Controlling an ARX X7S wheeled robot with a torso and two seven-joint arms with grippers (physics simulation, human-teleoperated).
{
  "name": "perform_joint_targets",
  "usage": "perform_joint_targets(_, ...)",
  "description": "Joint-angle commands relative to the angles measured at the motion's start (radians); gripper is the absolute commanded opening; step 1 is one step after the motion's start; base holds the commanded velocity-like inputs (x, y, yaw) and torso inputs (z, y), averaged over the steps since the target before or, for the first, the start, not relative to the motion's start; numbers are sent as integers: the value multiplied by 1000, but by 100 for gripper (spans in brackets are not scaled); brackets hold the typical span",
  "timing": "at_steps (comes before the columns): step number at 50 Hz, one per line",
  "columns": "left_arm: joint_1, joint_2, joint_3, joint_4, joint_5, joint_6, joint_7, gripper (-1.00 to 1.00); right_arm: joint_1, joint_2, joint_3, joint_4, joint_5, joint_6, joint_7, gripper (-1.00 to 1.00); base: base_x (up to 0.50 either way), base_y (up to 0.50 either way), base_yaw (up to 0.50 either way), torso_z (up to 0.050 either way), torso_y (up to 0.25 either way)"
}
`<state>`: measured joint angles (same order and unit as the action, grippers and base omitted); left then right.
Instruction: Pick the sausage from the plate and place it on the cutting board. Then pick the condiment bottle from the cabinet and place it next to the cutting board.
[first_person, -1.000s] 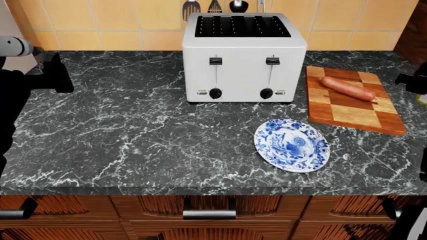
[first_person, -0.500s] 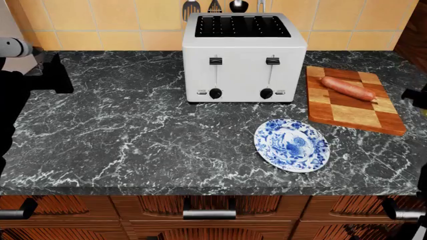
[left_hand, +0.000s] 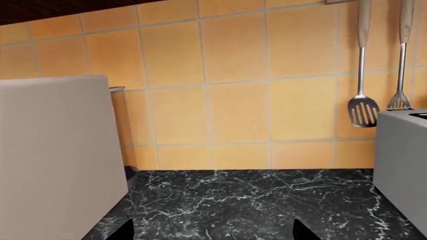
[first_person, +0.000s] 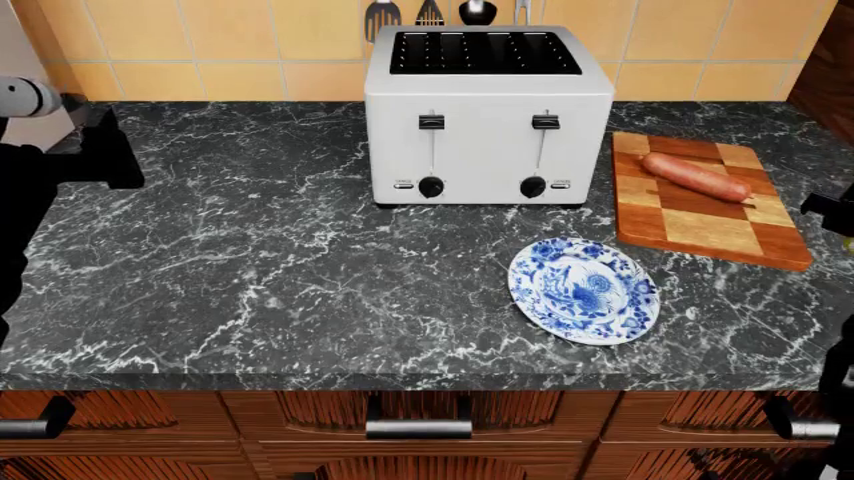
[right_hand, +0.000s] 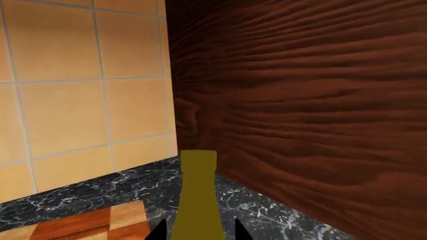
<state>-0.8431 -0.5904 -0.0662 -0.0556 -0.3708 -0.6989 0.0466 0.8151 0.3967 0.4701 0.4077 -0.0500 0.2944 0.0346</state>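
Sausage (first_person: 697, 176) on board (first_person: 703, 200); right tool (right_hand: 197, 231) pinching bottle (right_hand: 197, 200) for setting beside it; left tool (left_hand: 212, 235) spread, idle.

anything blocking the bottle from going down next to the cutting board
Nothing visible does. In the right wrist view the condiment bottle sits between the right gripper's fingertips, with bare counter beside the cutting board corner.

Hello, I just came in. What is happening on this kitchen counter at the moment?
The sausage already lies on the cutting board, and the plate in front of it is empty. In the right wrist view, the right pincer has a yellowish condiment bottle between its fingertips, beside a wooden cabinet wall and near the board's corner. The left pincer holds nothing, over the counter left of the toaster.
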Motion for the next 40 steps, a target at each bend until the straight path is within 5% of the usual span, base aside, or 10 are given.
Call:
perform_joint_targets(1, 4, 0, -2, -4, 0, 5, -3, 100, -3, -5, 3, 16, -6, -21, 3, -100, 0, 0, 0, 0, 0)
perform_joint_targets(40, 12, -4, -9, -2, -8, 9, -6, 100, -94, -32, 47, 27, -5, -63, 69, -100, 0, 0, 0, 0, 0)
